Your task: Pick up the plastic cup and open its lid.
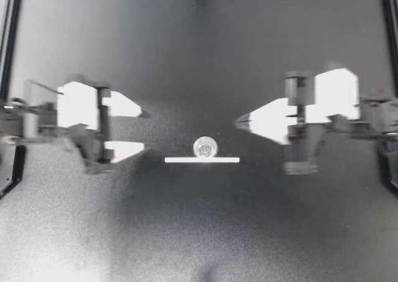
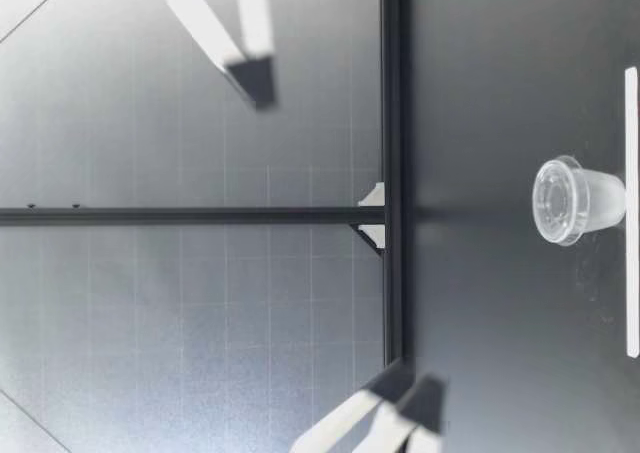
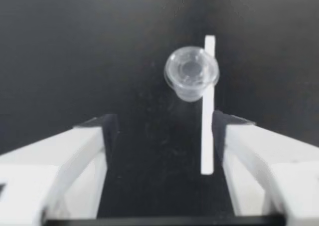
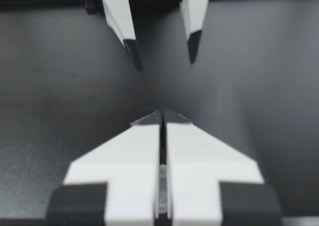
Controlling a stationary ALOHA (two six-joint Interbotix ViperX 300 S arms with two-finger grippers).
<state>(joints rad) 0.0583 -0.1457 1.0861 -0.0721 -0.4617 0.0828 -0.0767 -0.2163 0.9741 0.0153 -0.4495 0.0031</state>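
Plastic cup (image 1: 204,147) beside white strip (image 1: 202,160), unheld

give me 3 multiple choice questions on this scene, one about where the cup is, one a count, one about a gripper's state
1. Where is the plastic cup?
A. in a far corner
B. upright beside the white strip, between my left gripper and my right gripper
C. lying on its side under an arm

2. How many cups are on the table?
A. one
B. two
C. three

3. How do my right gripper's fingers stand?
A. wide open
B. shut on the cup
C. shut together, holding nothing

Answers:
1 B: the top view shows it mid-table next to the strip, with a gripper on either side.
2 A: no view shows a second cup.
3 C: the right wrist view shows the fingers pressed together with nothing between them.
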